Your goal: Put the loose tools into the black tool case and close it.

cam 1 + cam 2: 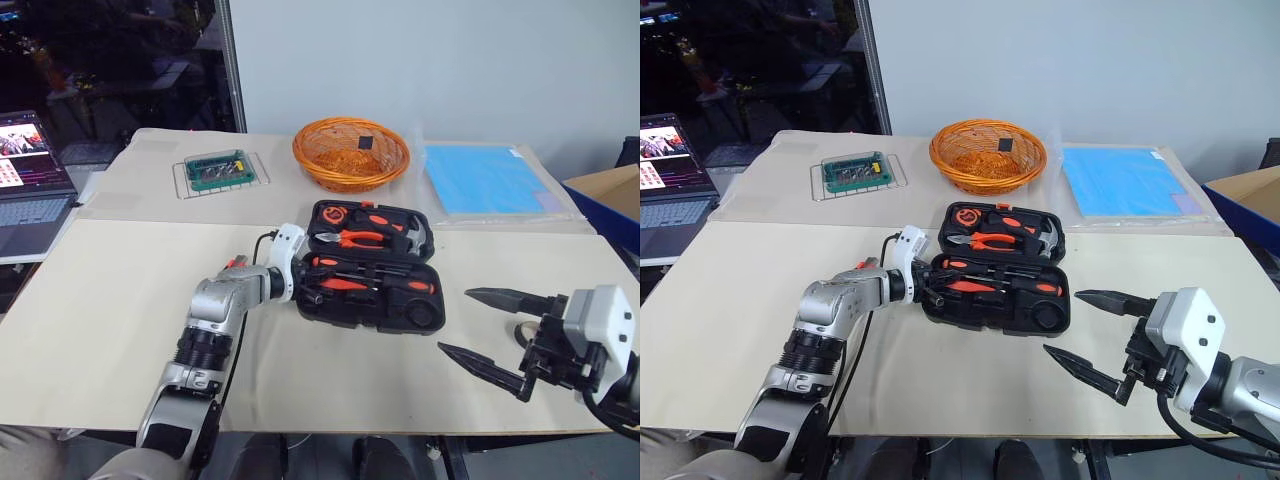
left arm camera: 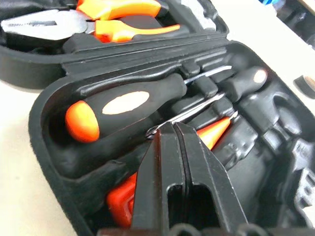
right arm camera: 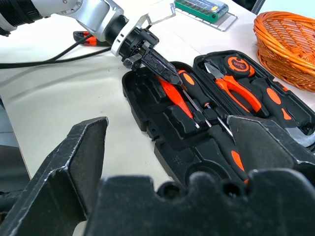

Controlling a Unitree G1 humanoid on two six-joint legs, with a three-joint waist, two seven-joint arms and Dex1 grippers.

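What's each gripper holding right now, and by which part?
Left gripper is shut at a thin metal screwdriver shaft inside the black tool case; whether it truly pinches it cannot be told. Right gripper is open, holding nothing.

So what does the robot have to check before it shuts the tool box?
1. Black tool case lying open flat: ok.
2. Left gripper out of the case: not ok, shut with its tips over the recesses.
3. Screwdrivers seated in their slots: cannot tell.
4. Right gripper open and off the case: ok.
5. Small dark ring lying outside on the table: not ok.
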